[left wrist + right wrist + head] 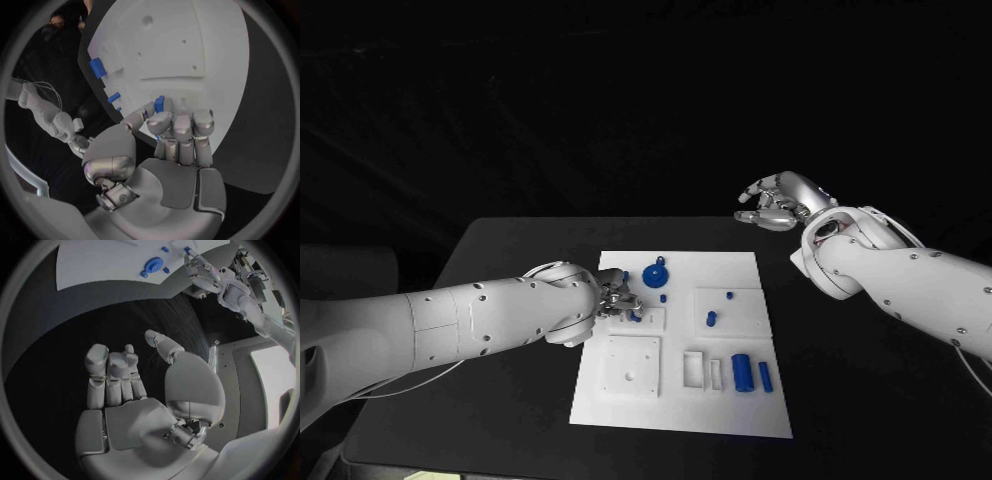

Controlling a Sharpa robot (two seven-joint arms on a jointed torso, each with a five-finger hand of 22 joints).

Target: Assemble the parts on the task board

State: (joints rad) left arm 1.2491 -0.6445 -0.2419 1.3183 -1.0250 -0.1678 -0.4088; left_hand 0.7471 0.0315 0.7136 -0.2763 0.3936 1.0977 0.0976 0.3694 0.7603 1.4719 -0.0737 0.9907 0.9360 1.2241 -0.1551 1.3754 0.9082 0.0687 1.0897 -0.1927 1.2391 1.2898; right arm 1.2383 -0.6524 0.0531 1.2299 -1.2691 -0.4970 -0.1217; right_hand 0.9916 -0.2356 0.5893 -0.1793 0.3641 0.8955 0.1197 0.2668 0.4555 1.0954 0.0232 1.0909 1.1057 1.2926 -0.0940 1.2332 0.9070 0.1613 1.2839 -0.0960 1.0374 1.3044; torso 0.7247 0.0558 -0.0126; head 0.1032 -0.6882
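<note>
left hand: the silver many-fingered left hand (607,297) is down over the left side of the white plastic task board (733,400), fingers curled in and pinching a small blue peg-shaped part (159,103) at the fingertips

held part: short blue block, long axis roughly in line with the fingers and pointing at the board surface, as the left wrist view shows it. Looks like it sits right above or at a small recessed square on the board, can't tell if it's touching yet

the relation that matters: the slot is basically straight under the fingertips, so I'd guess the coming move is mostly a push down, not a reach

right hand: the silver many-fingered right hand (779,203) is up and well away past the board's far right corner, over the black table (516,240), fingers loosely curled, holding nothing. Left is way nearer to everything

other parts: a round blue knob-like disc (655,277) near the far edge, two blue cylinders (753,374) lying side by side nearer the robot, long axes running front to back

writing: no labels or brands I can read anywhere
</note>
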